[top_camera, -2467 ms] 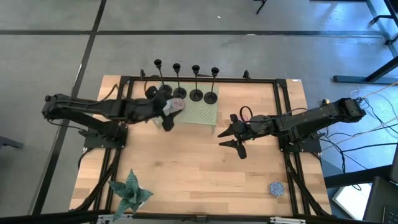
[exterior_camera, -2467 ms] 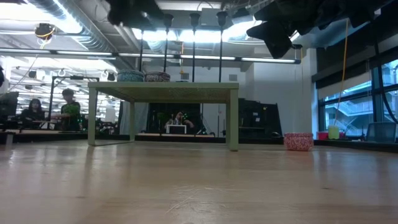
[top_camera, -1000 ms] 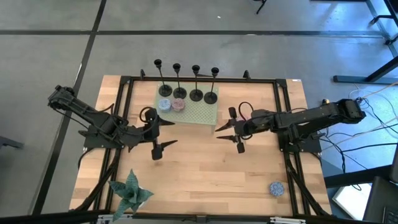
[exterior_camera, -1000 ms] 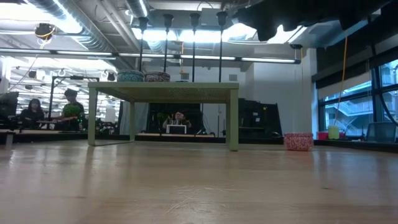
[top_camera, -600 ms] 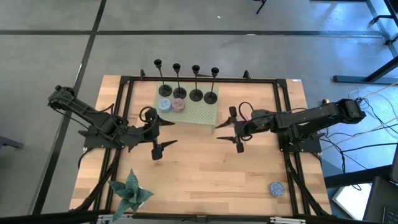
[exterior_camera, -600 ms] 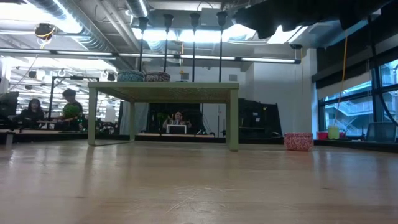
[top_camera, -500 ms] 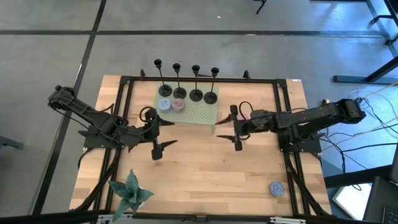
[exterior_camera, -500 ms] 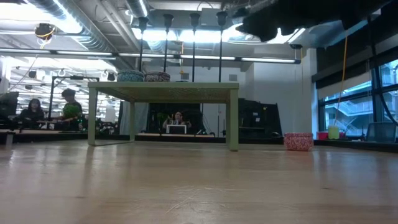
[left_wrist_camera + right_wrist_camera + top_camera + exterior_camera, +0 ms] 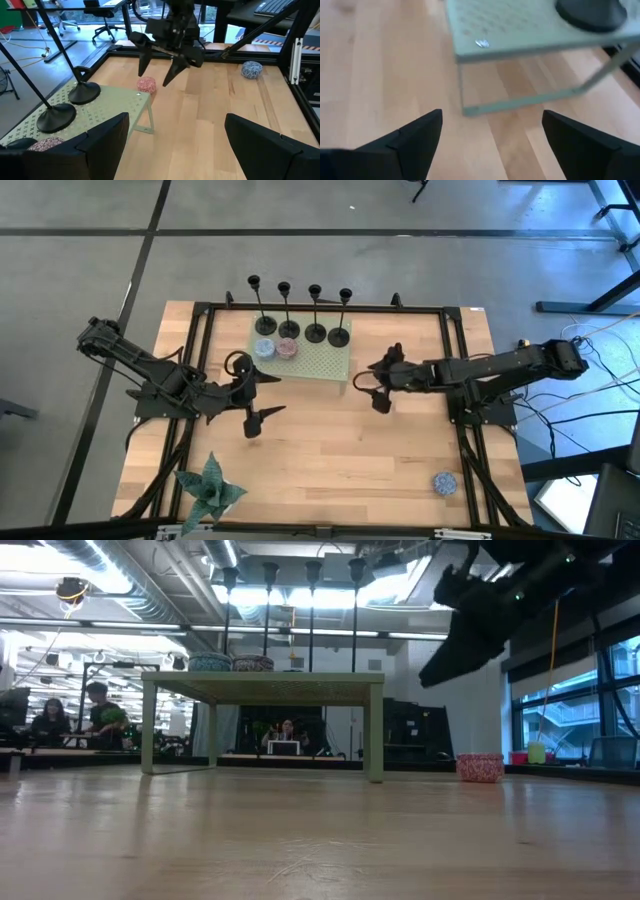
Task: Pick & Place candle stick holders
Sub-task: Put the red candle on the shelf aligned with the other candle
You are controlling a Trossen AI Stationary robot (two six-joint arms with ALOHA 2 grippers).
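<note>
One camera hangs overhead, looking straight down on the whole pale wooden tabletop and both arms. A second sits at tabletop level, facing across it into the room. Each wrist camera looks forward between its own arm's dark fingers, above the wood. All four share the small pale green perforated stand.

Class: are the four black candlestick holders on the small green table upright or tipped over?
Upright: all four candlestick holders stand on their bases along the green table.
</note>
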